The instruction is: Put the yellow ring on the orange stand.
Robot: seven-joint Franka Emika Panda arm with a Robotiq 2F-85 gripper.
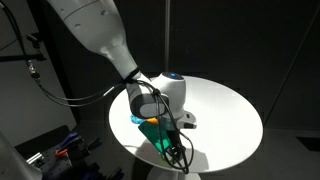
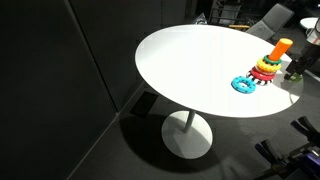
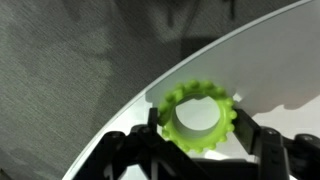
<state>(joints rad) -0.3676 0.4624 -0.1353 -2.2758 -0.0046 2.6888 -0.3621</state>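
My gripper [image 3: 200, 128] is shut on the yellow ring [image 3: 195, 140], a yellow-green ring with a bumpy edge, held between both fingers above the rim of the white round table [image 3: 285, 50]. In an exterior view the gripper [image 1: 168, 142] hangs low over the table's near side. The orange stand [image 2: 281, 47] stands upright near the table's edge, with red and yellow toothed rings [image 2: 265, 70] around its foot. In the exterior view with the arm, only a bit of orange [image 1: 148, 125] shows behind the gripper.
A light blue ring [image 2: 243, 84] lies flat on the table [image 2: 190, 60] beside the stand; it also shows as a cyan patch [image 1: 138, 118]. The table edge is close under the gripper, with dark floor below. Dark curtains surround the scene.
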